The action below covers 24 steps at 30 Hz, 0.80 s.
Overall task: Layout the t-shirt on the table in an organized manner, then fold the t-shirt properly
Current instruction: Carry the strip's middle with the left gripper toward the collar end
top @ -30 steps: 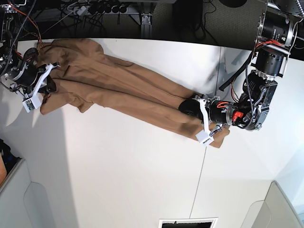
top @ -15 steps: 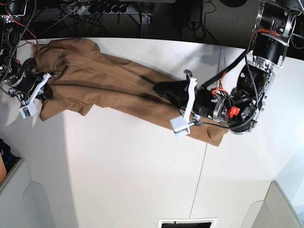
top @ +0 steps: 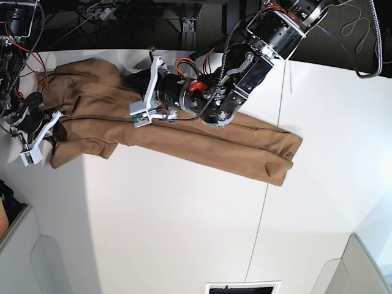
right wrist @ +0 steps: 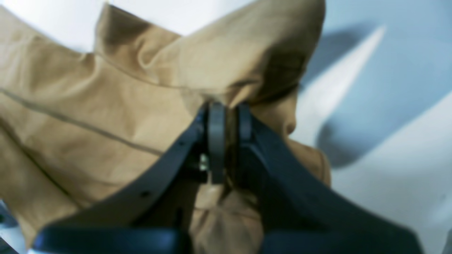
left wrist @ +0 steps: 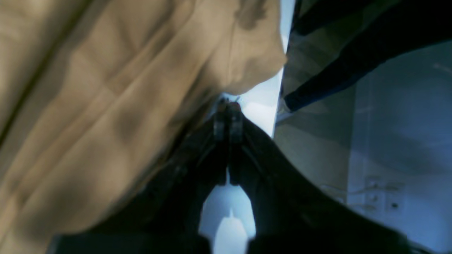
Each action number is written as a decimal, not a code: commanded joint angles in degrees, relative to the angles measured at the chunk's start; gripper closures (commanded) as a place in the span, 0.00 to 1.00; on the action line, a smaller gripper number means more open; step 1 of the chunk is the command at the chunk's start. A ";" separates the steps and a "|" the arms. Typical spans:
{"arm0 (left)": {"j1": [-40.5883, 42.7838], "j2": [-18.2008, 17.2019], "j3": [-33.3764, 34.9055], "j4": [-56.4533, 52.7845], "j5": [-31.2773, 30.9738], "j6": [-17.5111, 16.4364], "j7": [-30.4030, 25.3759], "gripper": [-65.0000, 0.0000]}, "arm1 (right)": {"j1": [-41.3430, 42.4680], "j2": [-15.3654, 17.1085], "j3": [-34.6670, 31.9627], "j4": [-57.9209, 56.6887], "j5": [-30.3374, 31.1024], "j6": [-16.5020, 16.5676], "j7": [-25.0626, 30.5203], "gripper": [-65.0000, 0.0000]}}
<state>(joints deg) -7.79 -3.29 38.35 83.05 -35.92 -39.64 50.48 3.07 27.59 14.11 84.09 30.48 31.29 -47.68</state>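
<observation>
Nearest the base camera: bare white surface (top: 184,233) is seen, crossed by a thin dark seam; nothing lies on it there.
T-shirt position: the t-shirt (top: 245,138) is stretched in a long, rumpled band from the surface's far-left corner down to mid-right, not yet spread flat.
Right hand: the right hand (right wrist: 226,141) is clenched on a bunched edge of the cloth at the band's left end, fabric being pinched between the pads.
Left hand: the left hand (top: 147,92) is held closed above the band's upper part; in the left wrist view the tips meet with no cloth visible between them, so nothing appears to be grasped.
Handling: the fabric is judged light, soft and limp; it creases and drapes readily, and would sag from any single hold.
Grip points: corners, hems or shoulder seams are judged best, taken at two well-separated points so the cloth can be tensioned flat.
Risk: extra layers may be pinched together.
</observation>
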 commanded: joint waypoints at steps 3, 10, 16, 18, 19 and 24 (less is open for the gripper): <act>-0.96 2.51 -0.07 -3.39 2.23 -0.36 -5.01 1.00 | 1.01 1.05 0.39 0.85 2.21 0.04 -0.13 1.00; -1.86 6.16 -0.17 -10.54 7.61 -0.36 -8.76 1.00 | 0.98 0.81 0.39 1.27 3.63 0.04 -2.05 1.00; -4.76 6.47 -2.19 -15.04 7.93 -0.36 -9.88 1.00 | -3.63 1.29 0.63 7.02 3.58 0.22 -3.65 1.00; -5.46 6.47 -3.72 -16.13 7.93 -0.36 -9.90 1.00 | -5.97 1.27 0.68 9.55 3.58 0.22 -3.61 1.00; -5.84 6.45 -4.44 -16.61 7.93 -0.36 -9.94 1.00 | -6.93 1.29 0.68 10.69 3.58 0.22 -3.61 1.00; -6.64 6.45 -6.75 -18.18 7.96 -0.36 -9.97 1.00 | -11.52 1.29 1.99 14.80 2.93 0.20 -3.61 1.00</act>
<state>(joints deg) -13.54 2.85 31.73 64.47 -28.93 -40.53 40.34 -8.80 27.77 15.46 98.02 32.86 31.33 -52.10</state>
